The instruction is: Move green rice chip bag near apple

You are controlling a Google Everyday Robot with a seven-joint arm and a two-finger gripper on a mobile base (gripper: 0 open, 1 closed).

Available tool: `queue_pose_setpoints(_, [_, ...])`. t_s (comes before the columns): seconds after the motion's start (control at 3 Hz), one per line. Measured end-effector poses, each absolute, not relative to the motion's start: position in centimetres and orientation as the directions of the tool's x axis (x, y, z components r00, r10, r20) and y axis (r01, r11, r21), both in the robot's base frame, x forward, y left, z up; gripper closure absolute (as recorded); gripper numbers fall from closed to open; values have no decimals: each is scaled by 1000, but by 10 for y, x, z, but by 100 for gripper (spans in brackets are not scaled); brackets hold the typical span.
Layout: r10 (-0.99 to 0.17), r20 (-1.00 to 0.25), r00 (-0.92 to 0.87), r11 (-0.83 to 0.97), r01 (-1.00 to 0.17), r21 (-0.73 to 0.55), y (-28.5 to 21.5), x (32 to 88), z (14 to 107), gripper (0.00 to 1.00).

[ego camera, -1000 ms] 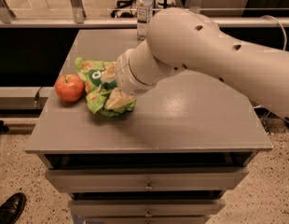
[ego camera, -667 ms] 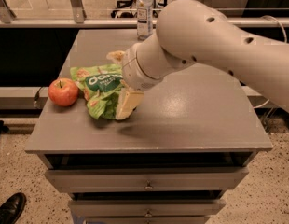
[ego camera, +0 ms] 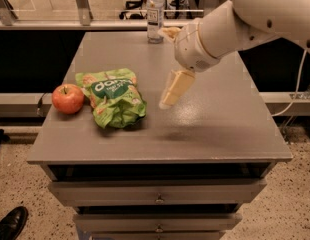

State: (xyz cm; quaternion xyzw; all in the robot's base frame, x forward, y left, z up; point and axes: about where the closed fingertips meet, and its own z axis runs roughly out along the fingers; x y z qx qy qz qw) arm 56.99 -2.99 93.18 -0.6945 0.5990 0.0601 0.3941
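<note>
One apple (ego camera: 68, 98), one bag (ego camera: 113, 99); claw (ego camera: 168, 69) above tabletop (ego camera: 220, 119).

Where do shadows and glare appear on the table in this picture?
Camera view: a soft shadow lies on the table under the tool, which hangs open, clear of the chip bag; a pale sheen shows beside that shadow; the apple casts a small dark shadow.

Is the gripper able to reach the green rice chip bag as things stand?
Probably yes: the open gripper hangs just right of the green rice chip bag, with nothing between them.
</note>
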Motion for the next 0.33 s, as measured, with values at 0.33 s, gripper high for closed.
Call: queue_pose_setpoints(0.33, [-785,-555,277,26,-879,-476,-28,569,931,0])
